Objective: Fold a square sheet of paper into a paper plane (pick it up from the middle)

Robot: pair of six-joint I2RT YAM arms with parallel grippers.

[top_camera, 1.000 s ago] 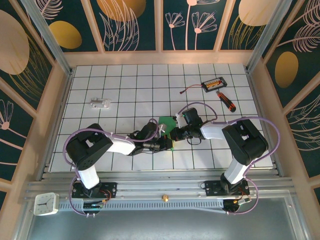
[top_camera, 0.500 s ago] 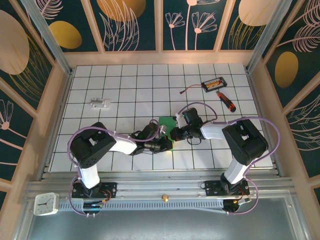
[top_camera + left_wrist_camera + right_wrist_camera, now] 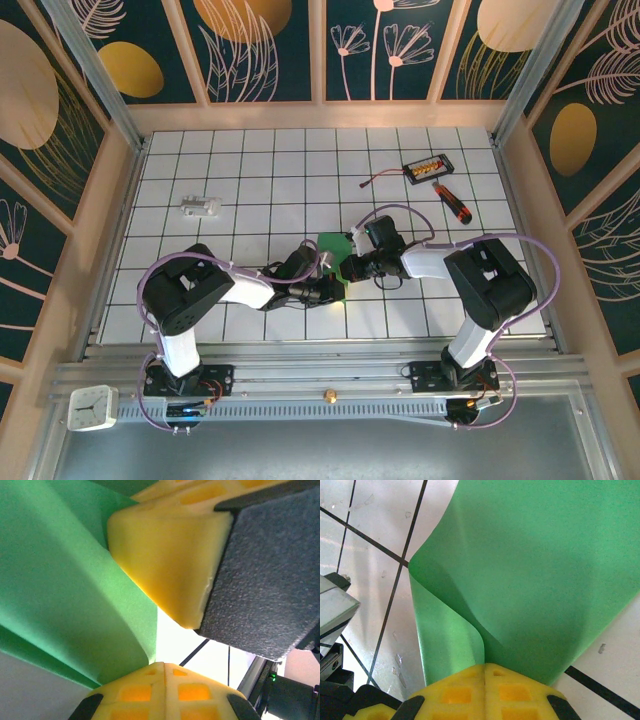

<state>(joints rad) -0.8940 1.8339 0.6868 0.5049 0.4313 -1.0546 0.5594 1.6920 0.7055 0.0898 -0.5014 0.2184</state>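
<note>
Both the left gripper (image 3: 336,291) and the right gripper (image 3: 346,268) are clamped on the square sheet of paper (image 3: 333,244) mid-table (image 3: 250,180), which is merely doubled over, so nearly all the plane's folds appear undone.

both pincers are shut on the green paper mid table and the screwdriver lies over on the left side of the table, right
No: the screwdriver lies on the right side of the table, close to the black box, as the top external view shows. The rest holds: the left pincer and the right pincer are both shut on the green paper mid table.
</note>
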